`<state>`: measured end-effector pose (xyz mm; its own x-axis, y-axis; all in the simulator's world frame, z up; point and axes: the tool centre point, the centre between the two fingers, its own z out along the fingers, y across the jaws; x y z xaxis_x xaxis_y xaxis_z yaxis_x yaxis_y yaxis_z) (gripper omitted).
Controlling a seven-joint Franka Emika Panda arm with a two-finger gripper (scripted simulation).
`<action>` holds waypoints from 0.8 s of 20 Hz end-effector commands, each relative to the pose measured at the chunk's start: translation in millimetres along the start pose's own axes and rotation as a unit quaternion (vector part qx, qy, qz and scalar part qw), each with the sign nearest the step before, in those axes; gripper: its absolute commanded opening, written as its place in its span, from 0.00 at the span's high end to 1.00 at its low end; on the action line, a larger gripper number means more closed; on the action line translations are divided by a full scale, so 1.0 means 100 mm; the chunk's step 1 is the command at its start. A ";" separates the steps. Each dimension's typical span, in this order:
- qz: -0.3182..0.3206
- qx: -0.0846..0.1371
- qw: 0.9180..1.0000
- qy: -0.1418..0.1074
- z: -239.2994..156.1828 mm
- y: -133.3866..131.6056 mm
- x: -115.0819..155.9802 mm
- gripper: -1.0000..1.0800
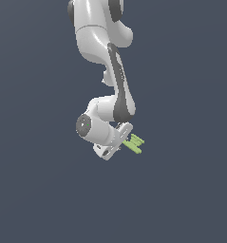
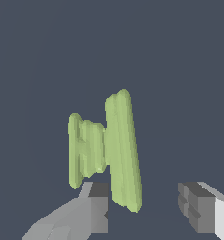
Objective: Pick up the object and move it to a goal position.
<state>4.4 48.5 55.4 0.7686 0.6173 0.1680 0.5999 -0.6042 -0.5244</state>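
Two grey blocky fingertip pads of the white parallel gripper sit closest in the wrist view, one pad with a pale grey finger body behind it, the other backed by a white finger; fingers spread well apart, with bare background showing between them. Small flat light-green object of parallel bars joined by a short crosspiece, H-like: stands beyond the pads in the wrist view, long bars upright and slightly tilted, the longer bar nearer the gap between the fingers, the shorter bar off to one side; the longer bar's lower end shows just beside the edge of the first pad in the picture, though contact between pad and piece cannot be told; the second pad is clearly apart from it. Same light-green object in the exterior view: seen as a small slanted piece just beside the gripper, on the exterior view's right of the hand, narrower than the hand. White and dark grey jointed robot arm: descends from the top of the exterior view, bends at a rounded wrist with a dark circular end cap, hand angled toward the exterior view's right. Plain dark blue-grey background: uniform in both views, no edge or horizon visible
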 end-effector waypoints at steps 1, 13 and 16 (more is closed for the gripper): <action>-0.017 0.013 1.000 0.008 0.04 -0.01 0.02 0.38; -0.046 0.034 0.998 0.024 0.11 -0.01 0.06 0.38; -0.046 0.034 0.998 0.024 0.15 -0.02 0.06 0.38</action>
<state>5.8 59.5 46.8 0.7225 0.6417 0.2574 0.6529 -0.5108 -0.5593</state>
